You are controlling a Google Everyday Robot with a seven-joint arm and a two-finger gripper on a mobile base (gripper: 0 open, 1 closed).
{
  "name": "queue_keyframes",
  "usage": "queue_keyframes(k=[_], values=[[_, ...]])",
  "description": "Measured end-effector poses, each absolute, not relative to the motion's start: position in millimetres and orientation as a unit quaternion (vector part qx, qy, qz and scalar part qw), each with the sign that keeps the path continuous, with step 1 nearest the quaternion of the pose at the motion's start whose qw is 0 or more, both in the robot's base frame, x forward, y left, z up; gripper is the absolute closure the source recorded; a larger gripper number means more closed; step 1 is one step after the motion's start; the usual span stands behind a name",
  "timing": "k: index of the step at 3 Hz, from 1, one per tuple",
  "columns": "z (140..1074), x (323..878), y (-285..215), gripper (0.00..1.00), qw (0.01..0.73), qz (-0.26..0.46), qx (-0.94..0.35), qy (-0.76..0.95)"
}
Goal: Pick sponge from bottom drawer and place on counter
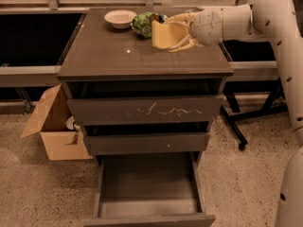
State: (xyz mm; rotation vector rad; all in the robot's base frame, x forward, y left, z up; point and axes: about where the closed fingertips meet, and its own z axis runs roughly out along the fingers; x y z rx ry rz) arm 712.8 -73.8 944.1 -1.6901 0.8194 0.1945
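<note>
The pale yellow sponge (164, 34) is held in my gripper (181, 32), just above the back right part of the counter (118, 56). My gripper reaches in from the right, its fingers closed around the sponge. The bottom drawer (149, 186) is pulled open below, and its box-like interior is empty.
A white bowl (120, 18) and a green snack bag (145, 23) sit at the back of the counter, close to the sponge. An open cardboard box (54, 124) stands on the floor to the left of the cabinet. A black stand leg (234, 129) is on the right.
</note>
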Motion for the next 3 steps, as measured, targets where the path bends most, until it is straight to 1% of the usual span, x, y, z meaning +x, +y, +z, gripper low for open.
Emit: queue_keyframes(k=[1, 3], values=[[937.4, 724.1, -58.5, 1.00, 0.582, 0.099, -0.729, 0.346], [923.8, 758.2, -4.1, 1.00, 0.551, 0.143, -0.747, 0.343]])
